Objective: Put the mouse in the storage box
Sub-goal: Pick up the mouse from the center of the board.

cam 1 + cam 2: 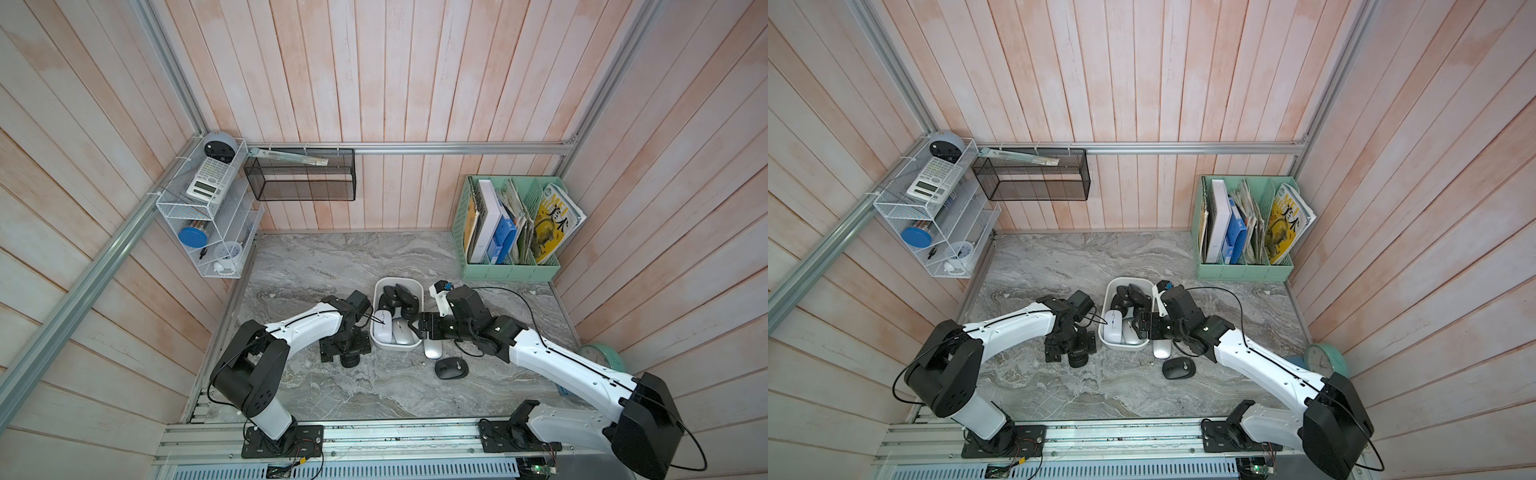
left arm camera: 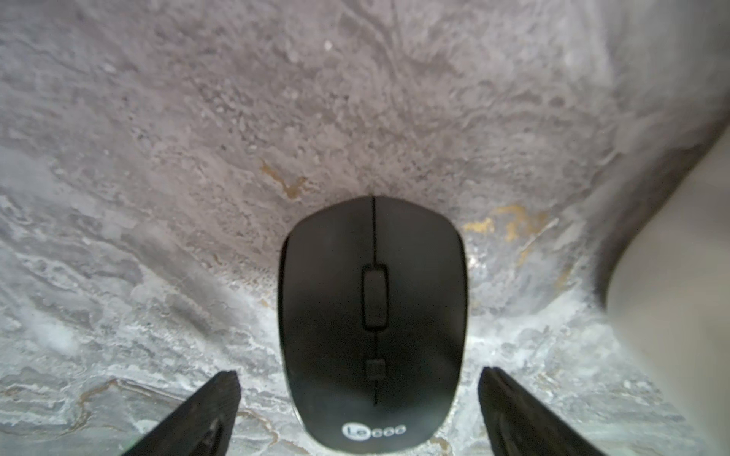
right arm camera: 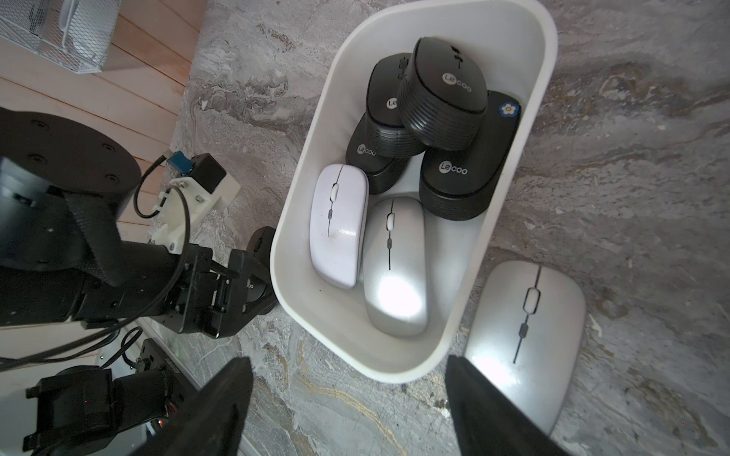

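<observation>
The white storage box point(image 1: 398, 280) point(image 3: 300, 197) stands mid-table and holds several black, white and silver mice. Just left of it, my left gripper point(image 2: 357, 379) point(image 1: 349, 353) points down, open, with a black mouse point(image 2: 373, 316) point(image 3: 256, 285) lying on the table between its fingers. There is a gap on each side of the mouse. My right gripper point(image 3: 347, 395) point(image 1: 413, 330) hovers open and empty over the box's near end. A silver mouse point(image 1: 432, 348) point(image 3: 525, 335) lies against the box's right side. Another black mouse point(image 1: 451, 368) sits nearer the front.
A mint-green file holder point(image 1: 511, 232) with books stands at the back right. A black mesh basket point(image 1: 299, 174) and a white wire shelf point(image 1: 203, 212) hang on the walls. A teal clock point(image 1: 602, 357) leans at the right edge, behind my right arm.
</observation>
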Robot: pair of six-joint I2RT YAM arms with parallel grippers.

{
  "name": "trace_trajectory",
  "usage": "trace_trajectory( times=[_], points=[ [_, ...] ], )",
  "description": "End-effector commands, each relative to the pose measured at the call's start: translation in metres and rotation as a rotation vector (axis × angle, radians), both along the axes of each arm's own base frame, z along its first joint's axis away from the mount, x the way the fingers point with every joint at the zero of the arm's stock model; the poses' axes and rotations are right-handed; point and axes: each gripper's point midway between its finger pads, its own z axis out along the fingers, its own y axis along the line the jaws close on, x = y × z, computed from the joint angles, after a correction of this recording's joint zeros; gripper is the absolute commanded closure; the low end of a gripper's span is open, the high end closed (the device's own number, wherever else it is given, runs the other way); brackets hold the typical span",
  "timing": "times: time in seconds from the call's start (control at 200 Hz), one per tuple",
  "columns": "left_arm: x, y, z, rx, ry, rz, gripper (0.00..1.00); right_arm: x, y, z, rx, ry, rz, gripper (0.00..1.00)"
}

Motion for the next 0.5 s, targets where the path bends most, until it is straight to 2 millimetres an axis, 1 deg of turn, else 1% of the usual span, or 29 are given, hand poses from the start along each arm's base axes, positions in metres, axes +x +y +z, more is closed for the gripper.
trace_trajectory(
  times=[0.0,0.05,0.12,0.27,0.395,0.495],
  points=[
    [0.008,-0.002,-0.004,0.003,-0.033,-0.002,0.04,0.004,0.003,0.0,-0.018,-0.005,0.008,0.18],
    [0.01,-0.001,-0.004,0.006,-0.041,0.001,0.05,0.004,0.004,0.0,-0.019,0.0,0.01,0.18],
    [0.01,0.001,-0.005,0.009,-0.039,0.001,0.12,0.005,0.005,0.001,-0.022,0.002,0.013,0.19],
    [0.008,0.007,-0.01,0.036,-0.016,0.003,0.17,0.009,0.007,0.007,-0.022,-0.011,0.018,0.19],
    [0.004,0.009,-0.013,0.045,-0.003,0.0,0.19,0.01,0.008,0.007,-0.026,-0.012,0.019,0.19],
    [0.003,0.011,-0.014,0.051,-0.003,-0.001,0.24,0.009,0.007,0.006,-0.029,-0.01,0.018,0.2]
  ],
)
